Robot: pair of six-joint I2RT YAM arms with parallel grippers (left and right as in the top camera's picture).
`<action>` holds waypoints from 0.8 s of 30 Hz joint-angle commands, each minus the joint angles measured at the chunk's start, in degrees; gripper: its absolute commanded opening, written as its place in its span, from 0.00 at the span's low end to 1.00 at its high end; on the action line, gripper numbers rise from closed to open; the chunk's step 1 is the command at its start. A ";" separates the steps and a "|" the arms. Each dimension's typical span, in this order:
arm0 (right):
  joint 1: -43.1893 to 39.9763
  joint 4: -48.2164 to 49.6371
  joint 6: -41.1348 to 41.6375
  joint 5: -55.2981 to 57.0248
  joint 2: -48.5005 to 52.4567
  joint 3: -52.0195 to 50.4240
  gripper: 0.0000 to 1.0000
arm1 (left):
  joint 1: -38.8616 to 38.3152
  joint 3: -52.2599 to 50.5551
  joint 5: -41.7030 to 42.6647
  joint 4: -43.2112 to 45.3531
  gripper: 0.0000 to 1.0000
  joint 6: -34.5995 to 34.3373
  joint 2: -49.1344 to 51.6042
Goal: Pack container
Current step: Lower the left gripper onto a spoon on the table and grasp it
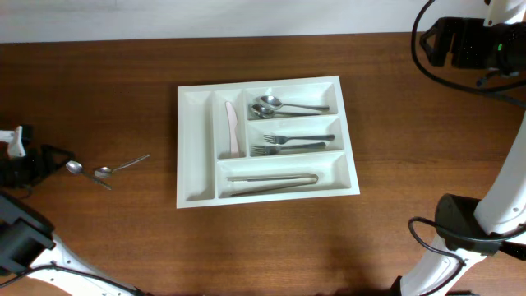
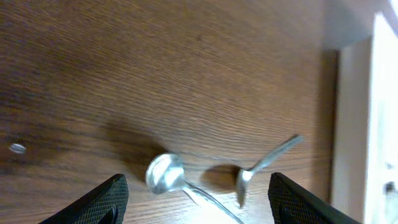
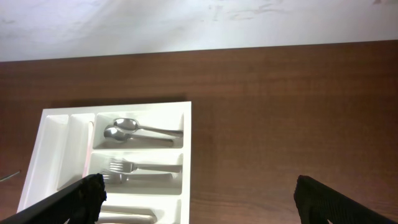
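The white five-compartment container (image 1: 197, 140) lies mid-table. It holds a pale knife (image 1: 232, 127) in an upright slot, two spoons (image 1: 283, 107), two forks (image 1: 288, 143) and long utensils (image 1: 271, 182) in the horizontal slots. Two loose spoons (image 1: 76, 167) (image 1: 115, 167) lie on the table to its left. My left gripper (image 1: 51, 162) is open just left of them. In the left wrist view the spoons (image 2: 165, 173) (image 2: 267, 163) lie between its open fingers (image 2: 199, 205), untouched. My right gripper (image 1: 440, 43) is open and empty at the far right (image 3: 208, 202), high above the table.
The container's left edge shows in the left wrist view (image 2: 373, 124) and its right part in the right wrist view (image 3: 186, 155). Bare brown wood surrounds it. A white wall runs along the table's far edge (image 3: 199, 25). Cables hang by the right arm (image 1: 427, 238).
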 commanded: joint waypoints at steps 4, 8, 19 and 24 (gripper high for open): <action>-0.22 0.17 -0.11 0.09 0.26 0.63 0.99 | -0.31 -0.35 -3.26 1.46 0.74 -2.32 0.66; -0.22 0.17 -0.11 0.09 0.26 0.63 0.99 | -0.92 -1.33 -3.26 1.99 0.74 -2.29 1.77; -0.22 0.17 -0.11 0.09 0.26 0.63 0.99 | -1.01 -2.08 0.20 2.34 0.54 -2.27 6.97; -0.22 0.17 -0.11 0.09 0.26 0.63 0.99 | -0.98 -2.08 0.17 2.36 0.39 -2.27 7.17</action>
